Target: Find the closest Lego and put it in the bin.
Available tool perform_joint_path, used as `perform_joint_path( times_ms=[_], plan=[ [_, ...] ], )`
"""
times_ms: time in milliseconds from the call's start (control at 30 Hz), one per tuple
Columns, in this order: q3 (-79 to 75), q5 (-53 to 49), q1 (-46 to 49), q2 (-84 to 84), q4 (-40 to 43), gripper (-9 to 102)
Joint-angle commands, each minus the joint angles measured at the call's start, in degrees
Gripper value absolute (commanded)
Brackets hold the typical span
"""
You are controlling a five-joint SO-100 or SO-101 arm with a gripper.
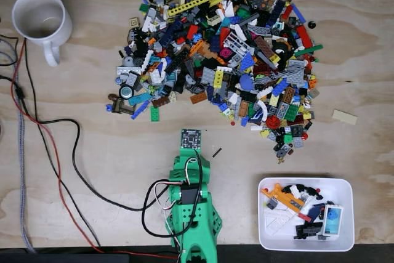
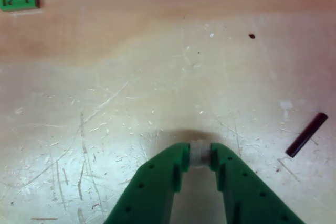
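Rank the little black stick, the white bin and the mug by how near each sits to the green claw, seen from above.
From the gripper in the fixed view:
1. Black stick, just right of it.
2. White bin, lower right.
3. Mug, far upper left.

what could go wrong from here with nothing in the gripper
1. The gripper pinches a small pale piece only at its fingertips, so it could slip out on the way to the white bin.
2. The bin already holds several parts, so a dropped piece might bounce off them.
3. Loose cables lie beside the arm and could snag.
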Motion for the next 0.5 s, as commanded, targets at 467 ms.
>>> perform_joint_path(
  times_ms=[467],
  plan=[
    [-0.4, -0.4, 0.4, 0.1, -1.0, 0]
  ],
)
